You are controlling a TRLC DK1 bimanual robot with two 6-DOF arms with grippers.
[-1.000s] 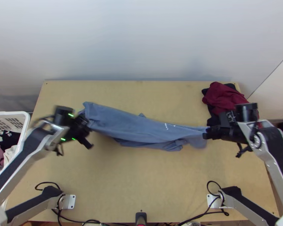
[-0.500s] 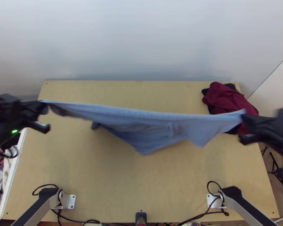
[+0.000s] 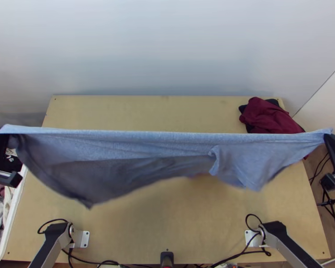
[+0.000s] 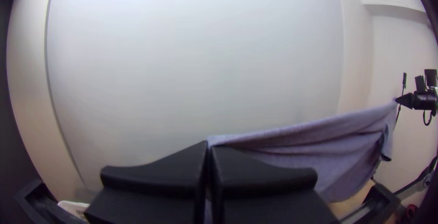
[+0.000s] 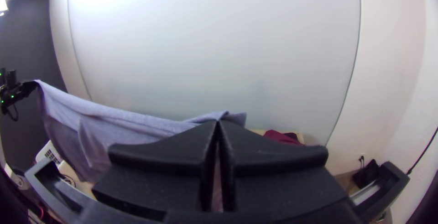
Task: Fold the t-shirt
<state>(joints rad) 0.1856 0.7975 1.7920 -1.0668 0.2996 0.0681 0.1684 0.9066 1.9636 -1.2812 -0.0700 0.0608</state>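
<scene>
As left gripper (image 4: 209, 145) and right gripper (image 5: 218, 124) pinch its ends in closed fingers (image 4: 155, 176), the T-shirt (image 3: 123, 145) looks light, limp and best held there.

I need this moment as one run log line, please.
blue t-shirt: stretched above wooden table, lower part hanging; left gripper: shut on one end; right gripper: shut on opposite end

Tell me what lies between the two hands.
The blue t-shirt hangs there, stretched from the left hand to the right hand; the top view shows it.
</scene>
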